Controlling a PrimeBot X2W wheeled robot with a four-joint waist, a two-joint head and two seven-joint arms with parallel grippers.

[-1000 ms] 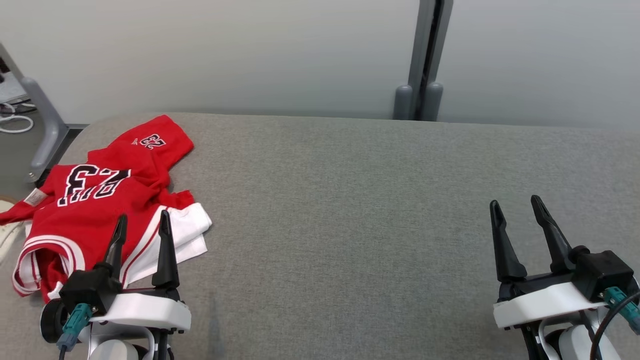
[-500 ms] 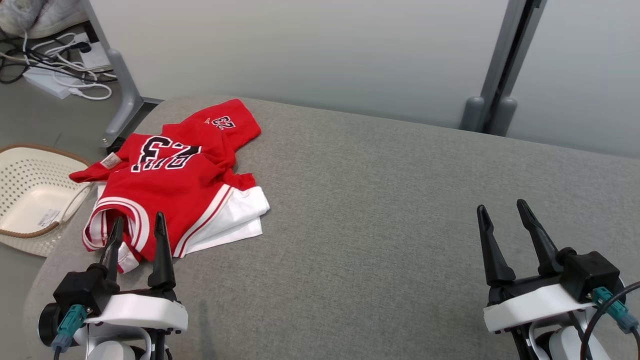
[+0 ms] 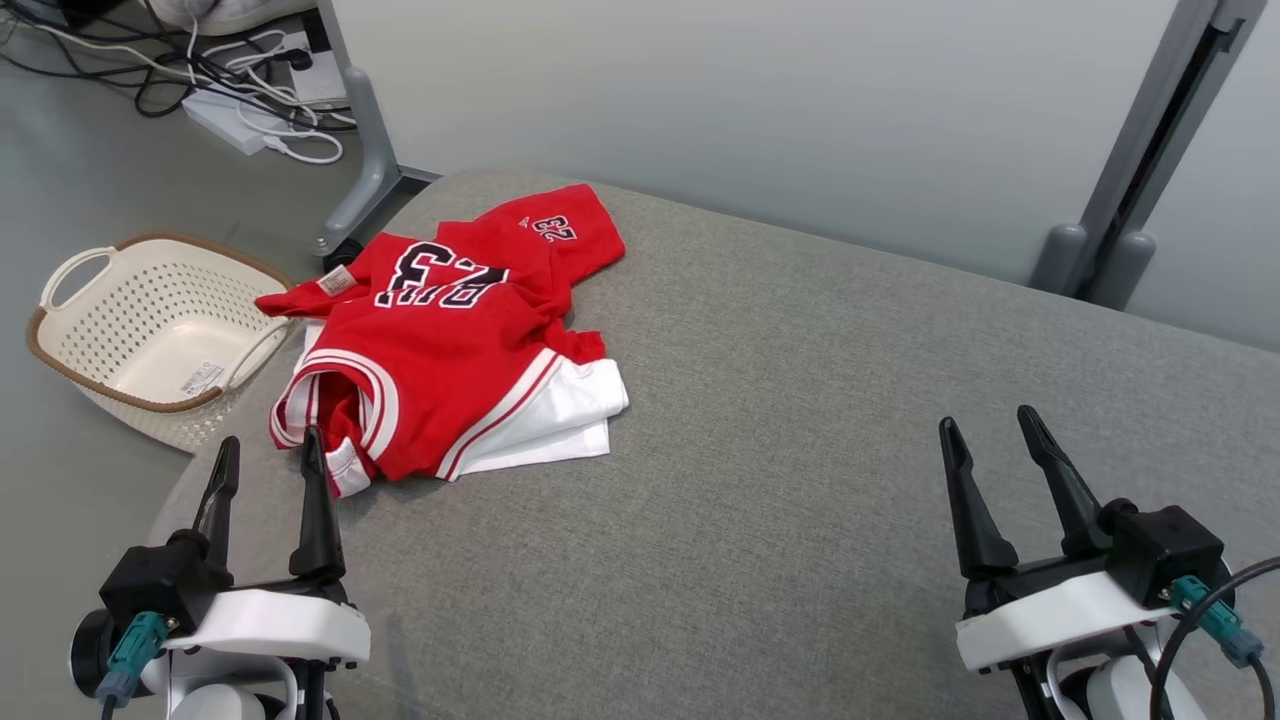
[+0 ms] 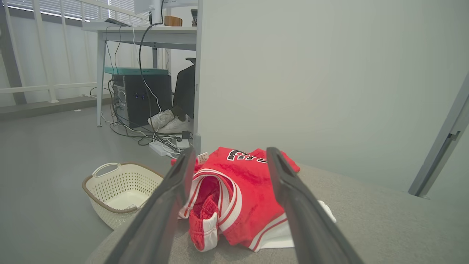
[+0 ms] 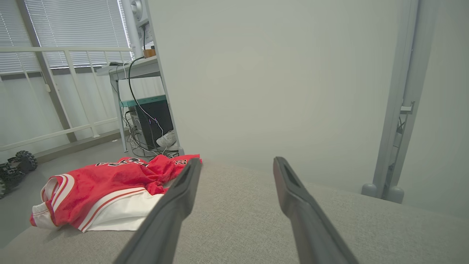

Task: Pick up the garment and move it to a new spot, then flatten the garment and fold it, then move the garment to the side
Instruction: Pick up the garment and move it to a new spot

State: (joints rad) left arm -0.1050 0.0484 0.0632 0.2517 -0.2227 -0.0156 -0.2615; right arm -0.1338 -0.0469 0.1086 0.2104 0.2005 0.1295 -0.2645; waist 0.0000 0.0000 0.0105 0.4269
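Task is looking barely begun: red garment [image 3: 450, 370] is lying bunched, unfolded, on grey bench [image 3: 800, 450] nr its left edge, just ahead of left claw [image 3: 270, 437]. Left & right claw [image 3: 985, 416] are both hovering w/ fingers apart, gripping nothing. Pick-up, flattening, folding, shifting aside are all pending

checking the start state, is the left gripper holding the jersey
No, the left gripper is open, with the jersey lying loose ahead of it.

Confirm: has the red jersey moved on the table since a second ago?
No. The red jersey keeps its place at the far-left corner of the grey table; the head camera turned left, shifting the picture.
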